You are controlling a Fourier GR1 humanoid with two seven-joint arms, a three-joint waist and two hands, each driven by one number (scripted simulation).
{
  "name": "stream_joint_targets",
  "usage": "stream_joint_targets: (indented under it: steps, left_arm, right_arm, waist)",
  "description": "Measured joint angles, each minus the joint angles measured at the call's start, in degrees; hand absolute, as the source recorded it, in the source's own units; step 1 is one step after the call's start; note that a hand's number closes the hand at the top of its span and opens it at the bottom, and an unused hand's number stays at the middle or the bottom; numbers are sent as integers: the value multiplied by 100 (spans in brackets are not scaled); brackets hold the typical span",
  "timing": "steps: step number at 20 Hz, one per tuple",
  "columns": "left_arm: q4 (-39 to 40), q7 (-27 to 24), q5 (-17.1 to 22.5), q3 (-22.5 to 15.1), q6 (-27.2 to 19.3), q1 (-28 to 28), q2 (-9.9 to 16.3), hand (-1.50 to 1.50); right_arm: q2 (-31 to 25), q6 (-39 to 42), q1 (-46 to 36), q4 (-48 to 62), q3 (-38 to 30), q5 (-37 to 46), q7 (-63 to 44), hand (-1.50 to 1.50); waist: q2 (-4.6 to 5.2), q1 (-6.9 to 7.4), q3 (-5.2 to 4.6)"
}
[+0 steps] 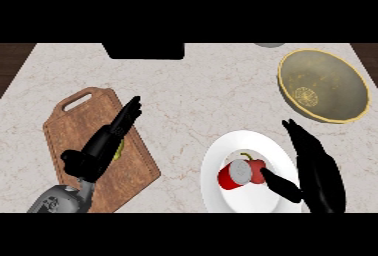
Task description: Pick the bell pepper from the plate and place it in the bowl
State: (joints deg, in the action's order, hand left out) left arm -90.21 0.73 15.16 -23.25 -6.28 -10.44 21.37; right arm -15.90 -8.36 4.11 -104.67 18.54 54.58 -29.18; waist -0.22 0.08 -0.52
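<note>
At the bottom of my view, right of centre, a red can point(242, 175) lies on its side on the white plate point(221, 195), its silver top turned up toward me; just behind it, to the right, is the bell pepper, with red skin and a short green stem at its upper edge. My right hand point(319, 170) comes in from the lower right corner over the plate's right rim, its long fingers straight and pointing up the frame, not curled round anything; the thumb point(280, 186) reaches left and its tip touches the pepper's right side. At lower left I see my left hand point(100, 150) over a brown wooden cutting board point(70, 130) with a handle slot at its upper end; its fingers are straight and open, aimed up and to the right, and a bit of something yellow-green shows just beside the palm, too hidden for me to name. Farther up, at upper right, the bowl point(354, 80) sits well apart from the plate, olive and gold inside with a pale patterned patch near the bottom. Everything rests on a pale marbled counter point(199, 100); a black box point(144, 51) sits at its top edge, with dark wood showing at both upper corners.
</note>
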Motion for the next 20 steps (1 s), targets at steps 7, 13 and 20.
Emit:
stream_joint_targets:
  steps: [7, 13, 20]
  left_arm:
    - [60, 23, -40, -37, 23, -75, -91, 0]
    - [120, 6, -89, -20, 47, -65, -181, 0]
    - [68, 6, -133, 71, 108, 21, -192, 0]
  right_arm:
    - [412, 2602, -542, -377, 440, -312, -2117, -150]
    - [1159, 3642, -1280, -354, 339, -800, -2984, -150]
    - [1426, 3820, -1670, -74, 478, -974, -3411, -150]
  waist:
    - [19, 73, -1]
    - [23, 65, 27]
    - [16, 46, 40]
